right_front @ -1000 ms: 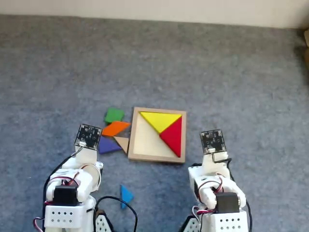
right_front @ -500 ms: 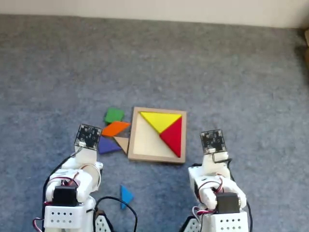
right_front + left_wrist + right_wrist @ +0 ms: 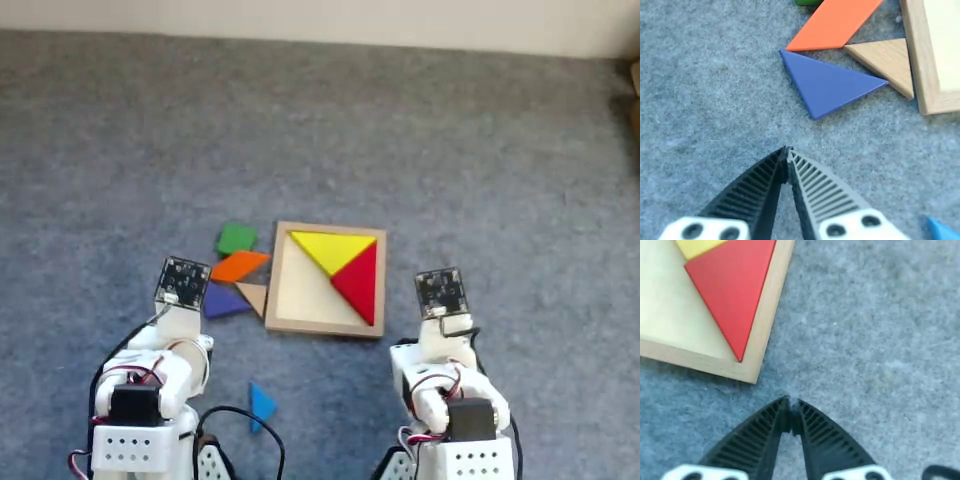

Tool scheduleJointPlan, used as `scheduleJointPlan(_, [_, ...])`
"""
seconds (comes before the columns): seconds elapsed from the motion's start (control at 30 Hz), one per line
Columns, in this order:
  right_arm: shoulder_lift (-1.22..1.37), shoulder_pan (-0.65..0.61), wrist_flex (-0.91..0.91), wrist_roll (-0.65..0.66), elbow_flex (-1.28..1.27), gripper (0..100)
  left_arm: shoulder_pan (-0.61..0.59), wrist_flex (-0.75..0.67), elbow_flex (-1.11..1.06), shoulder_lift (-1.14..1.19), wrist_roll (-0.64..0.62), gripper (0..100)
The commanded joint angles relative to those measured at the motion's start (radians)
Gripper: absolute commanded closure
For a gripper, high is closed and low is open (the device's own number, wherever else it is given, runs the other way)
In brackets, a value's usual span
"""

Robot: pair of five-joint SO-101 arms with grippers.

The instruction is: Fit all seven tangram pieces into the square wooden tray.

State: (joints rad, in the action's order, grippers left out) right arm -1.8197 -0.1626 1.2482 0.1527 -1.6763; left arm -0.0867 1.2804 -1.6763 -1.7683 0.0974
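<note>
The square wooden tray (image 3: pixel 283 308) lies mid-table with a yellow triangle (image 3: pixel 330 247) and a red triangle (image 3: pixel 361 281) inside. Left of it lie a green piece (image 3: pixel 237 238), an orange parallelogram (image 3: pixel 240 265), a purple-blue triangle (image 3: pixel 224 300) and a wooden triangle (image 3: pixel 254 297). A light blue triangle (image 3: pixel 261 404) sits nearer the arm bases. My left gripper (image 3: pixel 787 151) is shut, empty, just short of the purple-blue triangle (image 3: pixel 827 85). My right gripper (image 3: pixel 790 402) is shut, empty, over carpet beside the tray's corner (image 3: pixel 754 372).
Grey carpet (image 3: pixel 480 170) covers the whole surface, with wide free room beyond and to the right of the tray. Both arm bases (image 3: pixel 140 420) stand at the near edge. A pale wall strip runs along the far edge.
</note>
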Motion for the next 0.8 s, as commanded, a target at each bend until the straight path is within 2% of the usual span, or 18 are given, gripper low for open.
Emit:
scheduleJointPlan(0.0, [-0.022,0.007,0.007,-0.005,-0.139,98.1,0.012,0.005,-0.022,-0.019,0.008,99])
scheduleJointPlan(0.77, [-0.027,0.012,0.008,-0.005,-0.142,98.1,0.016,0.005,-0.021,-0.016,0.005,99])
